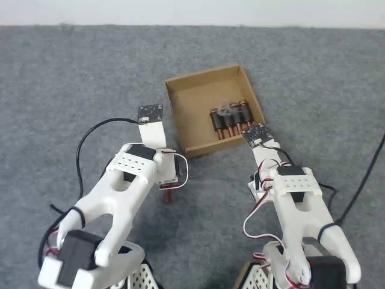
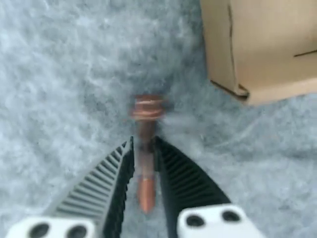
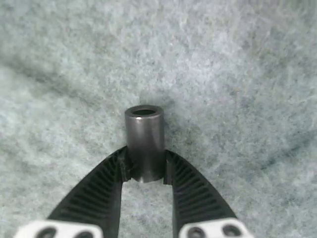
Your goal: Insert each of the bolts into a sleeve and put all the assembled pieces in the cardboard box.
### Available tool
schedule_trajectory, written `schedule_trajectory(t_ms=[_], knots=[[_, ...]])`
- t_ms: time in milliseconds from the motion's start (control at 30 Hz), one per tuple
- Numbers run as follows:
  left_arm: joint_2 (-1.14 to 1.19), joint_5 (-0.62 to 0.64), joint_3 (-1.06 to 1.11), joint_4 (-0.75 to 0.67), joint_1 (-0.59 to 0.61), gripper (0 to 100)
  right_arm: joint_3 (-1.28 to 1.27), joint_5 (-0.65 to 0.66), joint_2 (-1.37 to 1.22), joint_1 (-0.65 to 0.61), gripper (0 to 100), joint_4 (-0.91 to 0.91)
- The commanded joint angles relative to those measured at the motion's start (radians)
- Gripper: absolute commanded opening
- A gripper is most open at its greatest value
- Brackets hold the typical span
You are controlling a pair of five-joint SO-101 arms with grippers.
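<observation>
A grey, felt-like carpet [image 1: 72, 78] covers the whole work surface. Its pile is seen as a mottled, fuzzy texture in both wrist views. Along the far edge of the high view the carpet is bounded by a pale, plain strip [image 1: 192, 12] of the room behind; whether it is wall or floor cannot be told.

An open, shallow brown cardboard box [image 1: 180, 90] is set on the carpet beyond the two white arms, roughly between them. Four assembled pieces [image 1: 230, 122], dark sleeves with copper-coloured ends, are laid side by side inside it against the wall nearer the right arm.

The left gripper [image 2: 143, 148] is closed on a copper-coloured metal bolt [image 2: 146, 110], which is clamped by its shank between the black ribbed fingers [image 2: 114, 173], with the flanged head pointed away from the wrist. A corner of the box is seen near it in the left wrist view. In the high view the bolt is held low over the carpet, short of the box's near corner; whether it touches the surface cannot be told.

The right gripper [image 3: 144, 166] is clamped on a dark grey cylindrical metal sleeve [image 3: 144, 134], which is gripped at one end, with the open bore at the other end turned away from the wrist, over bare carpet.
</observation>
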State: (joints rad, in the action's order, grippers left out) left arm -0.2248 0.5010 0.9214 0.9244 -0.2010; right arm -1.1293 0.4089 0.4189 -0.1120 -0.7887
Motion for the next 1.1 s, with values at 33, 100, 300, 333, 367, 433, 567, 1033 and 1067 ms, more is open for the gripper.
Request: schedule_trajectory(t_ms=[33,100,300,333,367,433,567,1033,1067], knots=[[0.051,-0.006,-0.035,-0.054,0.0,3,0.003,0.015,0.042,0.01,0.6,0.015],[0.098,-0.006,-0.079,-0.029,0.0,3,0.003,0.015,0.042,0.01,0.6,0.015],[0.189,-0.006,-0.17,0.038,0.002,3,0.003,0.015,0.042,0.012,0.6,0.015],[0.195,-0.006,-0.173,0.037,0.002,3,0.003,0.015,0.042,0.012,0.6,0.015],[0.198,-0.006,-0.173,0.035,0.002,3,0.003,0.015,0.042,0.012,0.6,0.015],[0.201,-0.006,-0.173,0.035,0.002,3,0.003,0.015,0.042,0.012,0.6,0.015],[0.207,-0.006,-0.173,0.034,0.003,3,0.003,0.015,0.042,0.012,0.6,0.015],[0.209,-0.005,-0.165,0.037,0.009,10,0.003,0.015,0.042,0.012,0.6,0.015],[0.209,-0.005,-0.165,0.04,0.009,12,0.003,0.015,0.042,0.012,0.6,0.015]])
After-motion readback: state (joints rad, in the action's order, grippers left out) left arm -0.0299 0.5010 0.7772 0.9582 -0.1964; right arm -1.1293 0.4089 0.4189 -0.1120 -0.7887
